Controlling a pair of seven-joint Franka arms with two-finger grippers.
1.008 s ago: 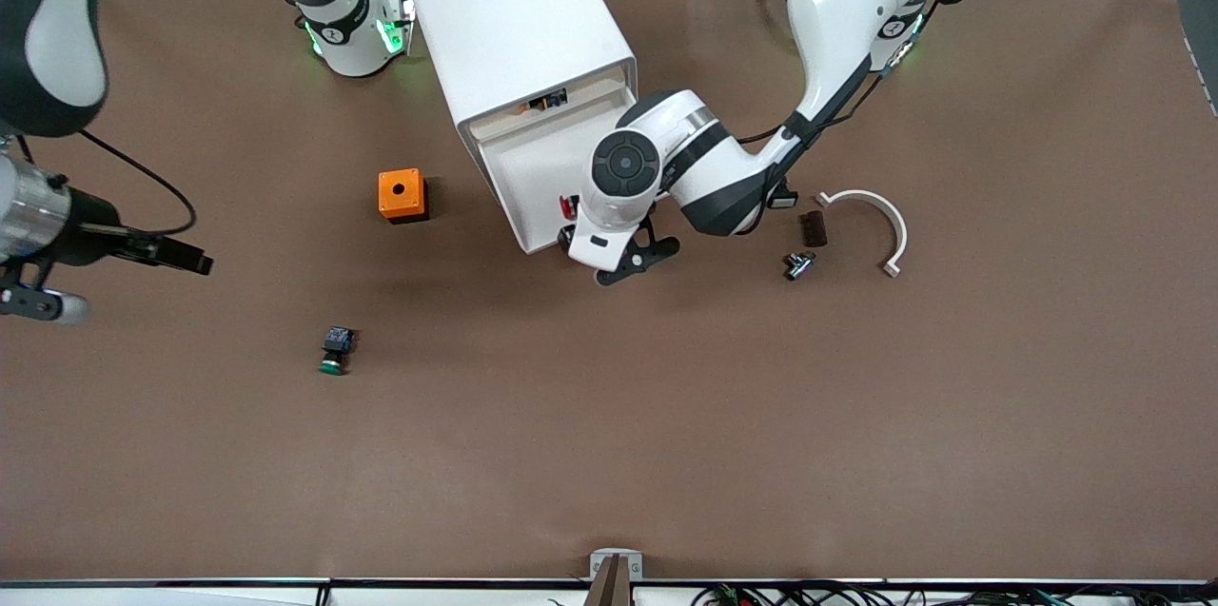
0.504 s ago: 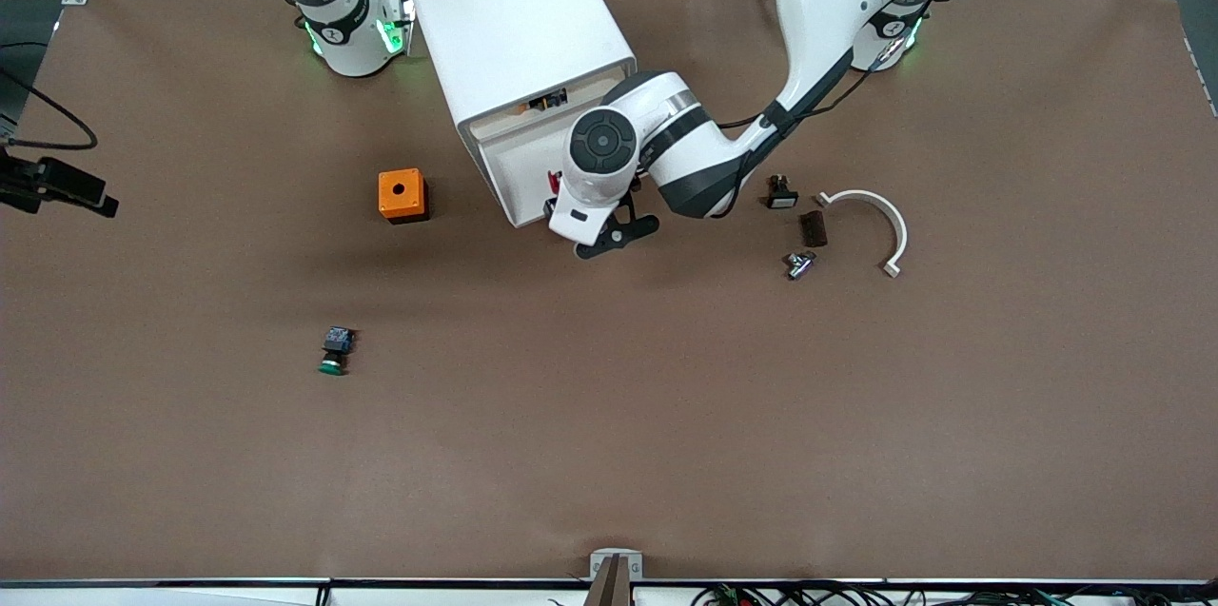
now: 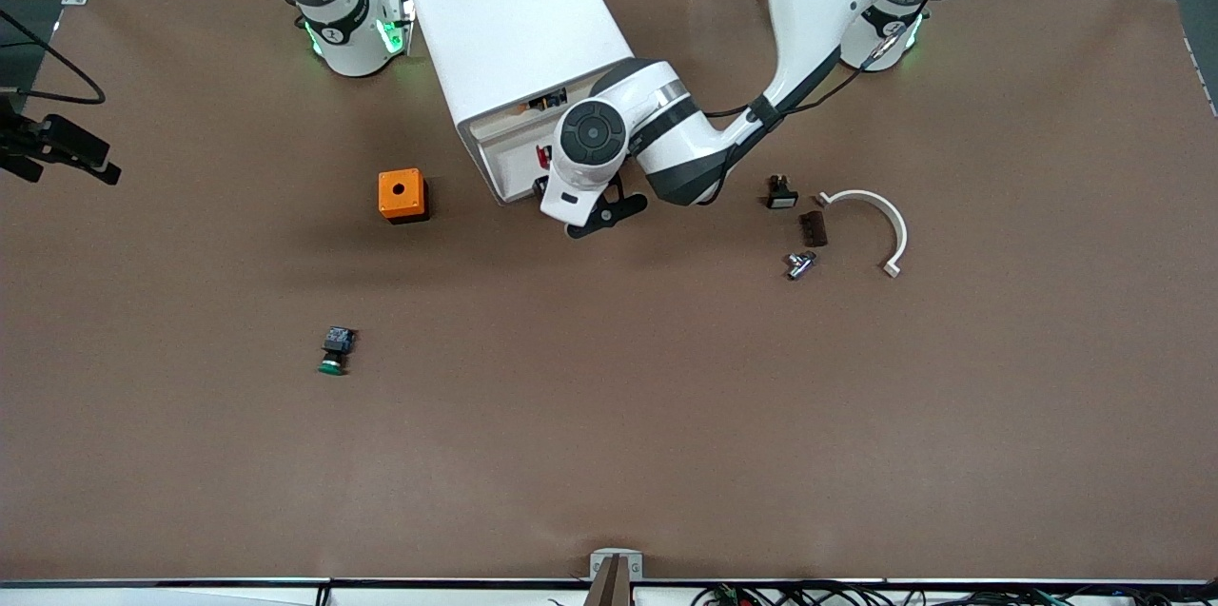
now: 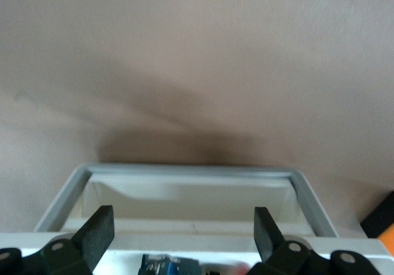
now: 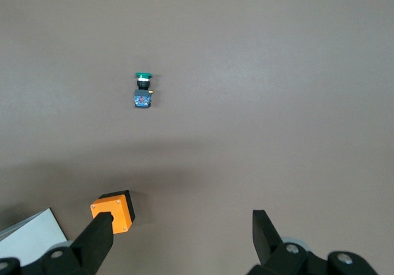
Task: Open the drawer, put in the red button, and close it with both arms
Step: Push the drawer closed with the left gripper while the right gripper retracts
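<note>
The white cabinet stands near the arms' bases. Its drawer sticks out partway toward the front camera. The red button lies in it, near the front wall. My left gripper is open at the drawer's front, with its hand over the front edge. In the left wrist view the left gripper spans the drawer's front wall, and the red button shows at the frame's edge. My right gripper is open and empty, held high at the right arm's end of the table. It also shows in the right wrist view.
An orange box with a hole sits beside the drawer, toward the right arm's end. A green-capped button lies nearer the camera. Toward the left arm's end lie a small black part, a brown block, a metal piece and a white curved piece.
The left gripper has moved toward the cabinet and the drawer has slid inward with the red button. The right arm has pulled up and away toward its end of the table.
</note>
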